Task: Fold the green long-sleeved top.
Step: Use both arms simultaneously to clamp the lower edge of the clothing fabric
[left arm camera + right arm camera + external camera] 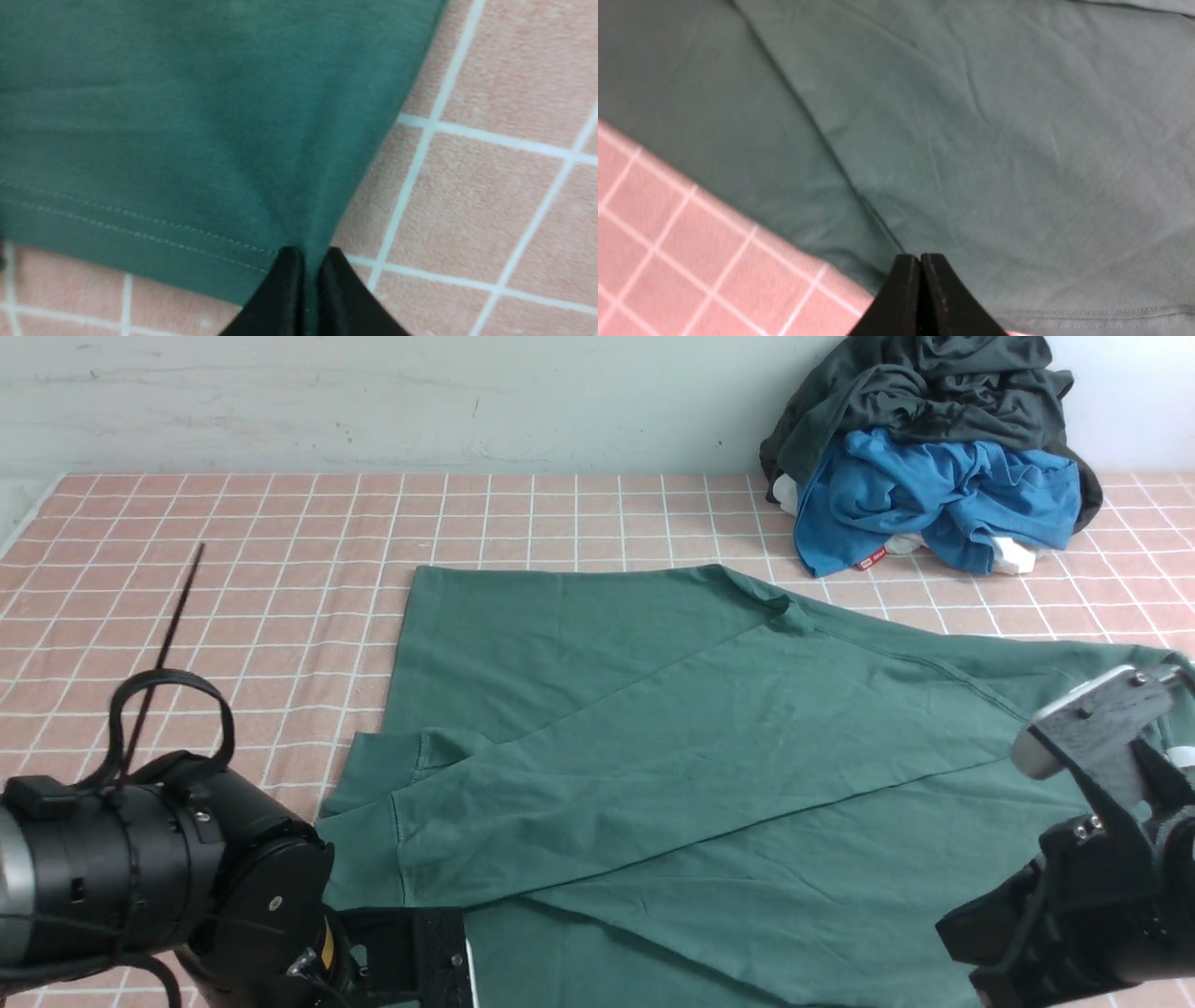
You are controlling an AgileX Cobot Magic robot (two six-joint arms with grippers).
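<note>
left jaws: my left gripper (306, 254) is clamped tight on the hem corner of the green long-sleeved top (187, 140), and the cloth puckers right up into the pinch
only the left wrist cam gets this: the double stitch line (140, 228) along the hem, running off sideways from my tips. In the front cam my own left arm (159, 877) blocks that corner
the top: flat on the pink checked cover (280, 551), spanning from my left jaws over to my right ones, with one sleeve laid across the body and its cuff (359, 859) just ahead of the left jaws
right jaws: right gripper (920, 257) is pressed closed, tips over the top near its edge. Can't tell if any cloth is caught in there
writing: small red tag (872, 558) on the blue garment (934, 495), too tiny to read
around: the blue one sits under a dark grey-black garment (934, 392), heaped at the wall well ahead of my right jaws
</note>
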